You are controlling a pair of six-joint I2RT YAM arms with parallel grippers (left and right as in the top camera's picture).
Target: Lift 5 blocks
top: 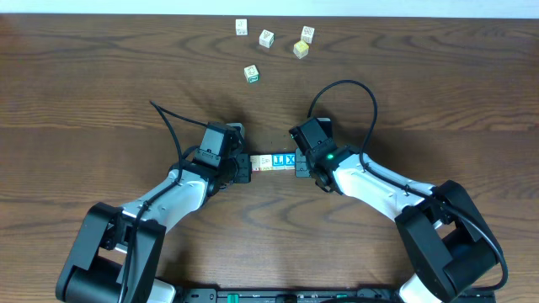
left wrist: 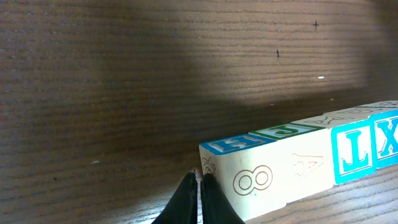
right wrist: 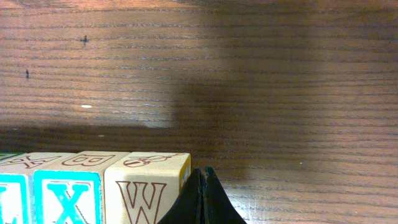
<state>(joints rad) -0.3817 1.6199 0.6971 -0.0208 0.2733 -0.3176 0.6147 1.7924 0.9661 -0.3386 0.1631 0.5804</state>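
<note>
Here we are at the middle of the surface (top: 101,93): five blocks (top: 274,161) sit end to end in a tight row, squarely between the two arms. The left claw (left wrist: 200,190) is pinched shut on nothing, its tip right at the end face of the block printed 8 (left wrist: 252,180). The right claw (right wrist: 202,190) is likewise closed and empty, its tip at the end of the W block (right wrist: 146,190). Whether either tip actually touches the wood, I can't tell. Five loose blocks (top: 266,38) lie well apart at the far edge. These cubes look light, hard and smooth-faced, so I reckon the row wants a firm squeeze inward from both ends. Push off-centre, or with uneven pressure, and the line could buckle in the middle and scatter.
</note>
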